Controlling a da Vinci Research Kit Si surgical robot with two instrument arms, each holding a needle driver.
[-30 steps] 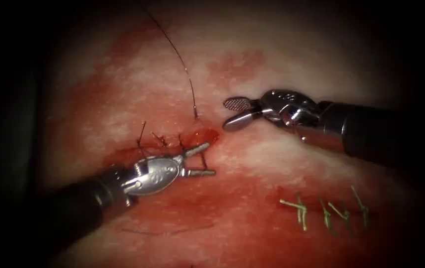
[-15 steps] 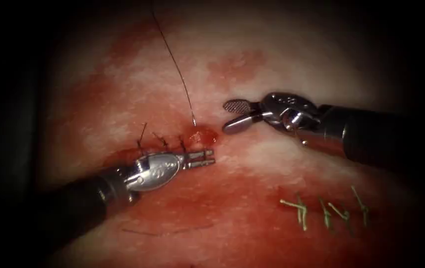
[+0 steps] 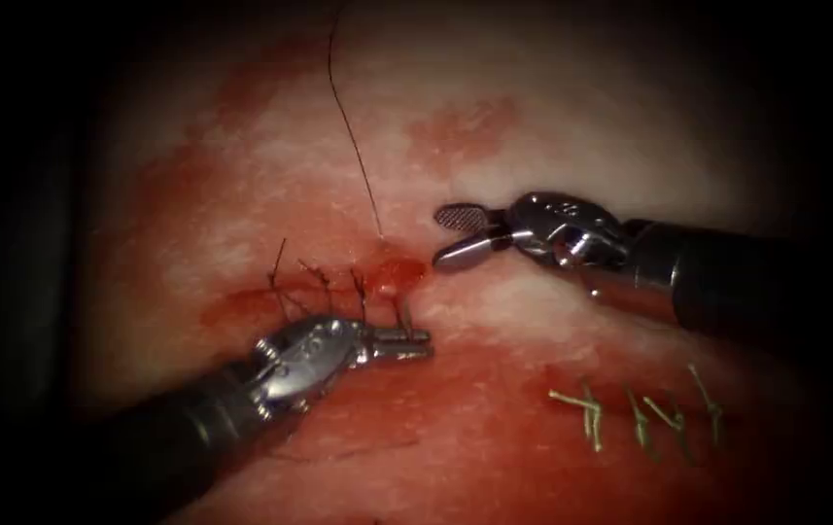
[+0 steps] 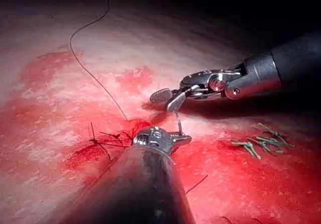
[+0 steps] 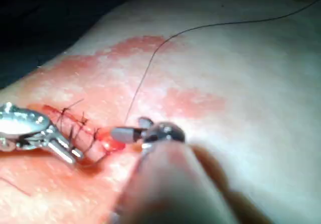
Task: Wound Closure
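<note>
The left tool [image 3: 424, 342], fingers clenched on a short upright strand, needle or thread I cannot tell, sits just below the cut [image 3: 387, 267]. The right tool [image 3: 440, 236], fingers released and empty, lies just right of the cut. The thread [image 3: 353, 146] trails away beyond.

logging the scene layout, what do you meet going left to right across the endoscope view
left tool with jaws shut on the needle → dark stitches along the cut → thread rising from the tissue → right tool, jaws open, holding nothing → pale cut ends of thread

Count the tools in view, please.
2. The left tool lies at the right end of the cut, claw shut on what seems the needle; the right tool hovers right of it, claw open, empty.
</note>
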